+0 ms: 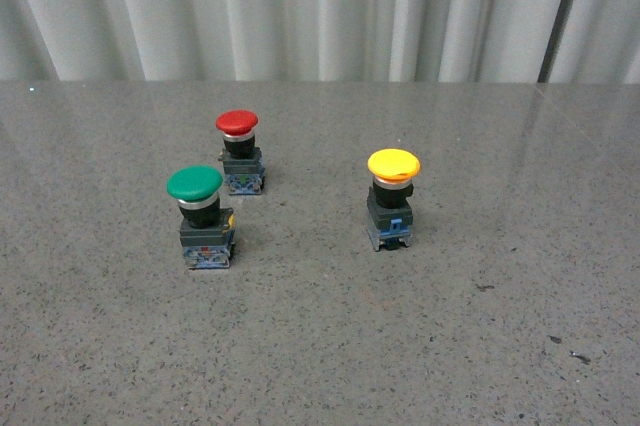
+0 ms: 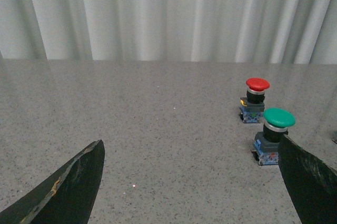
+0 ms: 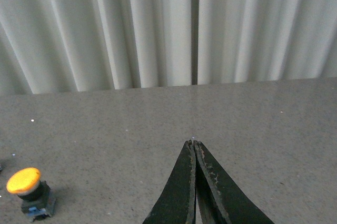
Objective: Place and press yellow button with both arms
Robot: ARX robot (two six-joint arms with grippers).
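The yellow button [image 1: 392,198] stands upright on the grey speckled table, right of centre in the front view, with a wide yellow cap, black body and blue-grey base. It also shows in the right wrist view [image 3: 30,192], well off to the side of my right gripper [image 3: 194,142], which is shut and empty above bare table. My left gripper [image 2: 192,148] is open and empty, its fingers [image 2: 73,182] spread wide over bare table. Neither arm shows in the front view.
A green-capped button [image 1: 200,214] and a smaller red-capped button [image 1: 240,151] stand left of the yellow one; both show in the left wrist view, green [image 2: 274,134] close to one finger, red [image 2: 254,99] behind it. A pleated white curtain [image 1: 300,6] backs the table.
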